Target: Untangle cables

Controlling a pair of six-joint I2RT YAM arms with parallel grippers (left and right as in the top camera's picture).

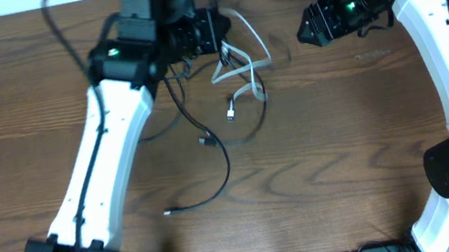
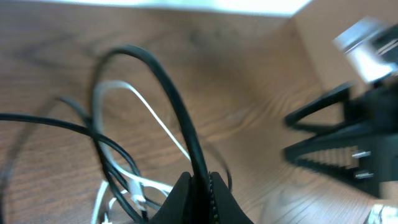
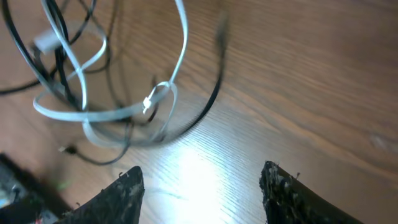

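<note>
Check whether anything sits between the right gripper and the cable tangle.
Nothing visible does: only bare table lies between the open right gripper and the cables. The left gripper is shut on a black cable.

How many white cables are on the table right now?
1. The white cable lies looped in the tangle of black cables beside the left gripper; another could be hidden under that arm.

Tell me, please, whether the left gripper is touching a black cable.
Touching. The left wrist view shows the left gripper shut, with the black cable running straight into the pinch between its fingertips.
</note>
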